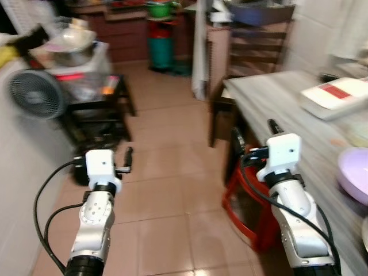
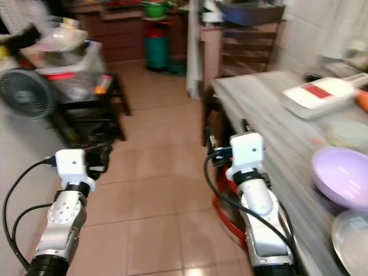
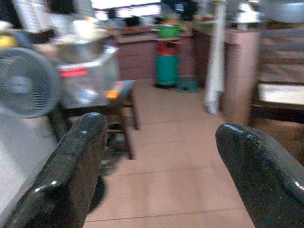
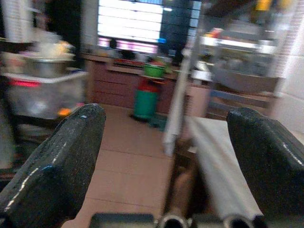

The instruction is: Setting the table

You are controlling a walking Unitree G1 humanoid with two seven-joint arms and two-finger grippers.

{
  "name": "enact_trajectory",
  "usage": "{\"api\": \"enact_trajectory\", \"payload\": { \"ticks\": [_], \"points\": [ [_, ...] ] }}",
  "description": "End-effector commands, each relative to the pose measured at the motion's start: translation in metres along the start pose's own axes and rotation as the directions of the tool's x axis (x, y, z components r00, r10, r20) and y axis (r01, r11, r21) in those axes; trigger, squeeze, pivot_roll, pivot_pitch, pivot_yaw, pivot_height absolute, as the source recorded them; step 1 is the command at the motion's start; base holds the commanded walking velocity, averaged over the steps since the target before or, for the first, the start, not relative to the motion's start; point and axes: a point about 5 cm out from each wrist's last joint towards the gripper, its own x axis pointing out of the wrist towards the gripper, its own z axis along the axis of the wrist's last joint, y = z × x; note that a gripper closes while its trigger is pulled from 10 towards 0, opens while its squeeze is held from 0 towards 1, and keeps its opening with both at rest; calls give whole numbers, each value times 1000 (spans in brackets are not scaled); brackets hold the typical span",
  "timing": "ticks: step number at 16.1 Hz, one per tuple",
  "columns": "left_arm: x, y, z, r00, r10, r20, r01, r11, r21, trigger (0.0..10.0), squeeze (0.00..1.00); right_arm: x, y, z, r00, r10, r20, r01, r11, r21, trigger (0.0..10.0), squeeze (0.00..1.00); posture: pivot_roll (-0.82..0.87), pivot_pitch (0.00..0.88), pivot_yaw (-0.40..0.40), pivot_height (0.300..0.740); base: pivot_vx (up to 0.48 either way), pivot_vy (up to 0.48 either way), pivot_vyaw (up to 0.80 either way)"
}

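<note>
Both the left end effector (image 3: 156,156) and the right end effector (image 4: 164,156) are held wide apart and empty. A purple bowl (image 2: 342,175) is seen on the worktop (image 2: 270,109). The red stool (image 1: 241,215) could be struck if the turn is misjudged.

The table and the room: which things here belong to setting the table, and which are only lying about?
For the job: table, purple bowl, metal plate, left gripper and right gripper, both open and empty.

Lying about: fan, red stool, green gas cylinder, wooden chair, white box.
</note>
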Motion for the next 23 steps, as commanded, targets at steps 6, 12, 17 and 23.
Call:
{"api": "enact_trajectory", "payload": {
  "ticks": [6, 12, 17, 23],
  "points": [
    [-7, 2, -10, 995, 103, -2, -103, 994, -40, 10000, 0, 9, 9, -16, 993, 93, -69, -90, 995, 51, 10000, 0, 22, 0, -41, 740, 0, 0, 0],
    [-12, 1, -22, 994, 98, -42, -99, 994, -34, 10000, 0, 10, 13, -27, 991, 87, -98, -77, 992, 102, 10000, 0, 25, 0, -27, 740, 0, 43, 0],
    [-1, 2, -16, 997, 68, -35, -68, 998, -7, 10000, 0, 4, 17, -29, 995, 53, -90, -42, 991, 126, 10000, 0, 6, 0, 20, 740, 0, 289, 104],
    [3, -2, -17, 998, 39, -41, -39, 999, 0, 10000, 0, 1, 12, -29, 996, 15, -85, -4, 992, 129, 10000, 0, -7, 0, 35, 740, 0, 342, 669]
  ]
}}
